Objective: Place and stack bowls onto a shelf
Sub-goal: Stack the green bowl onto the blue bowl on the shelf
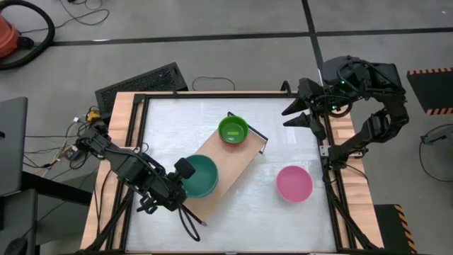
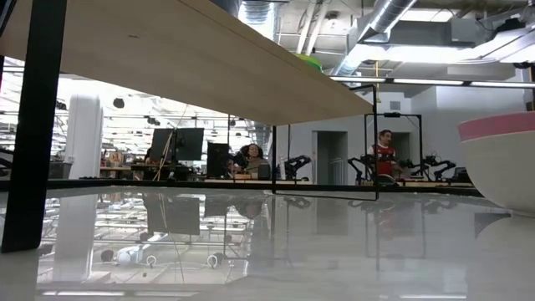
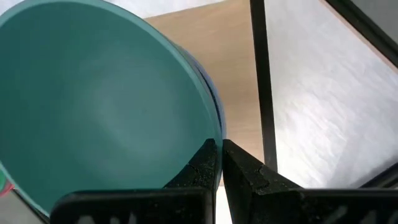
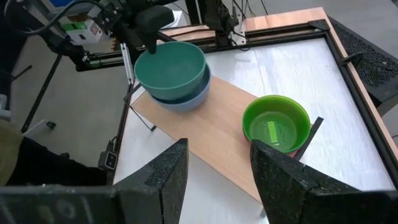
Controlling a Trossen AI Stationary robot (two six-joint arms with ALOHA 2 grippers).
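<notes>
On shelf: left hand clamps teal bowl rim, nested in blue bowl; right hand apart, raised.

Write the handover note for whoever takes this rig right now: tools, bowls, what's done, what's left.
Left tool: shut on the rim of the teal bowl, which sits nested in a blue bowl at the near end of the shelf.
Right tool: open, empty, raised at the table's far right.
Done: green bowl on the shelf's far end; it seems to sit in a red one, hard to tell. Teal stacked on blue.
Left: release the teal bowl; the pink bowl is on the table, right of the shelf, not yet shelved.
</notes>
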